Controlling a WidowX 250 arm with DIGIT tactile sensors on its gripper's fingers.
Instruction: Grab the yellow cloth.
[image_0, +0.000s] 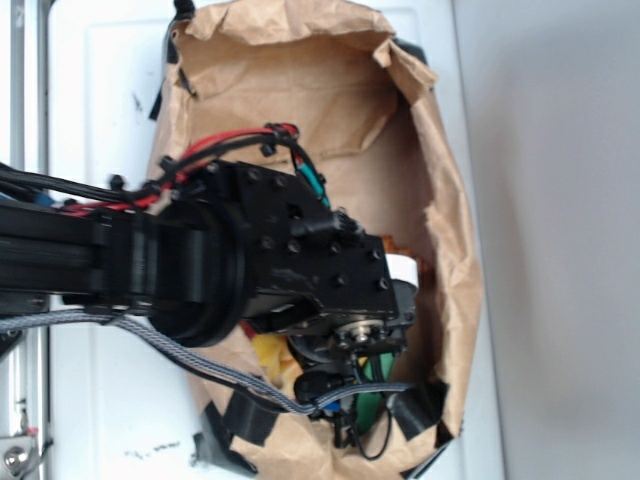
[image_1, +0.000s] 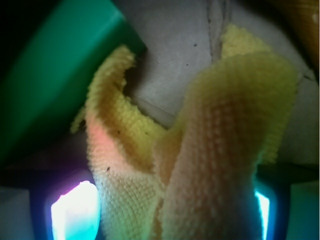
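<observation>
The yellow cloth (image_1: 200, 150) fills the wrist view, bunched into upright folds with a fine woven texture. It sits between the two glowing fingers (image_1: 75, 210) of my gripper (image_1: 167, 212) and spans the whole gap between them, so the jaws are closed on it. In the exterior view the arm hides most of the scene. Only a scrap of the yellow cloth (image_0: 268, 352) shows under the wrist, and the gripper (image_0: 345, 405) points down into the paper-lined box.
A flat green block (image_1: 50, 75) lies close on the left of the cloth and shows beside the gripper (image_0: 372, 400). Crumpled brown paper (image_0: 300, 80) lines the box and rises around the arm. An orange object (image_1: 306, 25) sits at the far right.
</observation>
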